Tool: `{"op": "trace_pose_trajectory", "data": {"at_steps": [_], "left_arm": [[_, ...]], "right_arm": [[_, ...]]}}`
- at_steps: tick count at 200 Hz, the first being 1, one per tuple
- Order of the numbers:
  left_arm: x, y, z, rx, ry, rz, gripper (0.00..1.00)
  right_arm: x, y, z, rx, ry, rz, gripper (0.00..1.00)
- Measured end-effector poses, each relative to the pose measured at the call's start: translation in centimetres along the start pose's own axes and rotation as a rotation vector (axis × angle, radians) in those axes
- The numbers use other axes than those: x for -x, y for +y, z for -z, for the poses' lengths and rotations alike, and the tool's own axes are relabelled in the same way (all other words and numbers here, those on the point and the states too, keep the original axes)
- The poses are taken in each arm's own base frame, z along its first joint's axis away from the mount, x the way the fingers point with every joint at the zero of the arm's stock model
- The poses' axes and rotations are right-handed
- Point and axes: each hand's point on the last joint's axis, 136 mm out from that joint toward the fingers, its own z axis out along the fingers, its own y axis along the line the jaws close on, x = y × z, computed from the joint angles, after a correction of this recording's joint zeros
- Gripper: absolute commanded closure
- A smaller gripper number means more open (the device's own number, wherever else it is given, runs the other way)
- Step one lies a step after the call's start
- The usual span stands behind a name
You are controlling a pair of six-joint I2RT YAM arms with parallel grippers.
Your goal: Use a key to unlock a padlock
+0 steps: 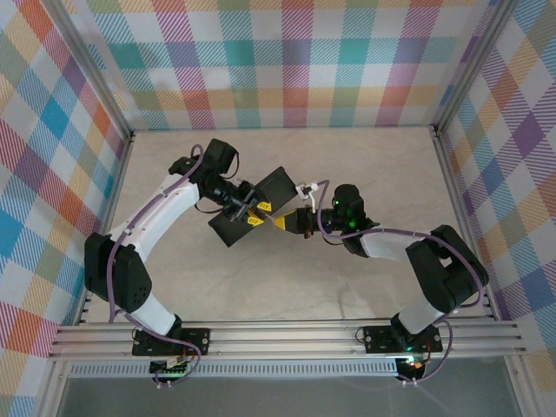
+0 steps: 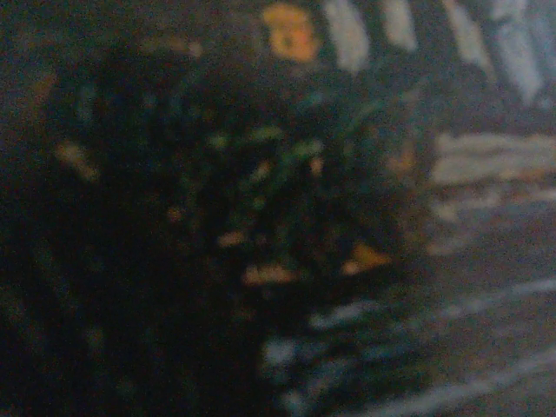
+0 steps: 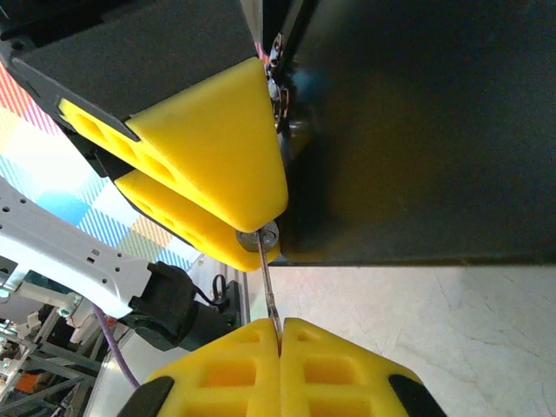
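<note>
Right wrist: black box (image 3: 417,130) behind key (image 3: 268,278)

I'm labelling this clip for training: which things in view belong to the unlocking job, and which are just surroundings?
Job: key, lock, black box, left tool, right tool pinching the key.
Surroundings: table, checked walls, front rail.

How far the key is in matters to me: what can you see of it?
The key shows as a thin, straight, silver-grey metal strip, nearly upright in the right wrist view. Its lower end is pinched between the shut yellow fingertips of the right gripper; its upper end meets a round silver part at the tips of the left gripper. Its depth cannot be told.
</note>
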Motion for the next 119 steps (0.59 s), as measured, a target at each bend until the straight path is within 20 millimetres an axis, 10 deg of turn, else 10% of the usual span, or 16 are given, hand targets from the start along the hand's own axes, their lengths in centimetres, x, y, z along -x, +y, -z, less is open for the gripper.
{"op": "trace_pose_trajectory", "data": {"at_steps": [119], "left_arm": [[0.3,0.4,0.2,0.015,-0.012,0.001,1.00]], "right_arm": [[0.1,0.1,-1.0,-0.009,-0.011,0.007,0.98]]}}
